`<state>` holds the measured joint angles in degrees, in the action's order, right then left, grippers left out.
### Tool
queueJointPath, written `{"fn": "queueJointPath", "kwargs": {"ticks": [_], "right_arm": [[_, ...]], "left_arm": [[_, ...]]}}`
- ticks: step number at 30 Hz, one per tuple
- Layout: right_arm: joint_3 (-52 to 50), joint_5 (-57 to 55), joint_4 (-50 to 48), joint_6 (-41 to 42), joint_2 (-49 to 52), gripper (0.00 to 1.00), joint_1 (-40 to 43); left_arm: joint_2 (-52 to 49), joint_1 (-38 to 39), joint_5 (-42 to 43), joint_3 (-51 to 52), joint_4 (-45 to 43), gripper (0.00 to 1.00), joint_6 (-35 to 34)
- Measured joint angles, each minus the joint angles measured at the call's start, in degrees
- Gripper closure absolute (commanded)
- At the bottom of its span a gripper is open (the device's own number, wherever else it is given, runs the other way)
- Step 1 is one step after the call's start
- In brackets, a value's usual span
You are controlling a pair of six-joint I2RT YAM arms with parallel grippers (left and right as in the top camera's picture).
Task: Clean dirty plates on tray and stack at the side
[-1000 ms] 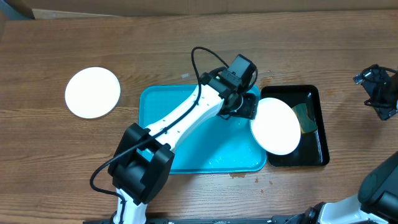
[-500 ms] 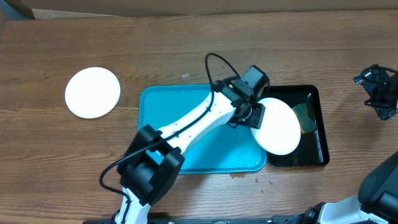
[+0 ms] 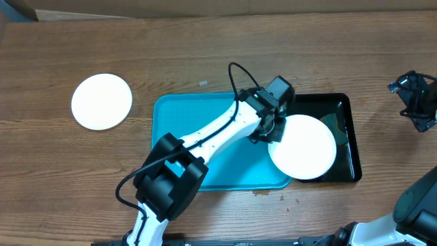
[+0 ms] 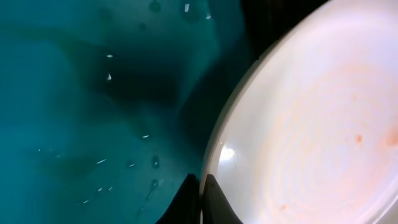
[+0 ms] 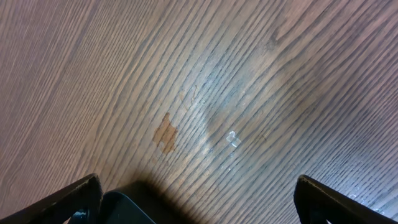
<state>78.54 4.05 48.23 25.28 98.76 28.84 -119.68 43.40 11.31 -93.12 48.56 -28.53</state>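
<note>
Over the tray edge, the left claw clamps a white plate by its rim.

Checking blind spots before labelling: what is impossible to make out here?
Overhead: hold of left gripper, hidden under its wrist.
Overhead: black tray floor, mostly covered by held plate.
Left wrist: plate's full rim, cut by frame edges.
Right wrist: dark shape, cut by bottom edge.

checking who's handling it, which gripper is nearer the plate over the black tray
Left. The left gripper is clamped on the plate at its rim; the right gripper sits open far off to the plate's right, not touching it.
</note>
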Motion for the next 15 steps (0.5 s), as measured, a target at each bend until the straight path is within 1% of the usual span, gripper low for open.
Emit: {"fn": "queueJointPath", "kwargs": {"ticks": [5,9,11,15], "right_arm": [[0.0,0.0,0.0,0.0,0.0,0.0,0.0],[0.0,0.0,0.0,0.0,0.0,0.0,0.0],[0.0,0.0,0.0,0.0,0.0,0.0,0.0],[0.0,0.0,0.0,0.0,0.0,0.0,0.0]], "left_arm": [[2.9,-2.3,-1.1,0.0,0.5,0.96,0.7],[7.3,-3.0,-4.5,0.0,-1.0,0.96,1.9],[10.0,-2.3,-7.3,0.0,-1.8,0.96,2.8],[15.0,1.1,-16.7,-0.1,-4.4,0.96,5.7]]}}
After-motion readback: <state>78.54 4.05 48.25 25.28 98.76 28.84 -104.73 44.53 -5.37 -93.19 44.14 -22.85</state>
